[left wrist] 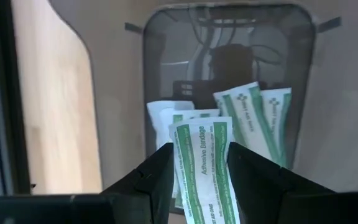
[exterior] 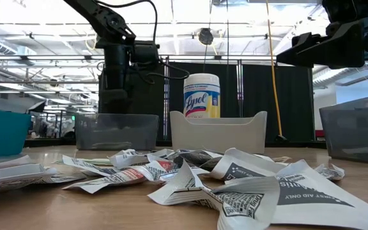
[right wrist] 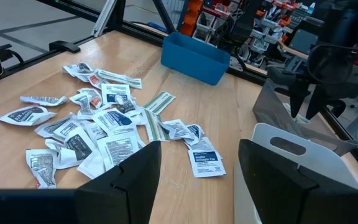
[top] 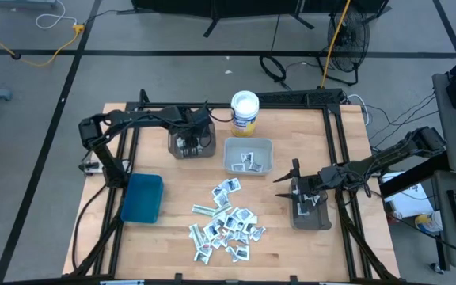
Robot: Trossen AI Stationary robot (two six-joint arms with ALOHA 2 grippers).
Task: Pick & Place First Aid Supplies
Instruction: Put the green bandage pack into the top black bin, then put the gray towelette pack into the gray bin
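Observation:
The first aid supplies (top: 224, 226) lie in a loose pile of small white packets near the table's front edge. My left gripper (top: 190, 136) hangs over a clear grey bin (top: 192, 152) at the far left and is shut on a green-striped adhesive bandage packet (left wrist: 202, 168). Several like packets (left wrist: 257, 115) lie on the bin's floor. My right gripper (top: 285, 176) stands open and nearly level at the right, above a dark grey bin (top: 309, 214), with nothing between its fingers (right wrist: 129, 180). My left gripper pinches the green-striped packet by its two long edges (left wrist: 178, 163), one finger on each side. The fingers point steeply down from above and lie along the strip. The packet's free end (left wrist: 199, 127) sticks out past the fingertips into the bin's mouth, above the packets there.
A white bin (top: 248, 156) with a few packets sits at the centre, a white round tub (top: 245, 111) behind it at the far edge. A blue bin (top: 142, 198) stands at the near left. Black frame rails (top: 347, 158) run along the table's sides.

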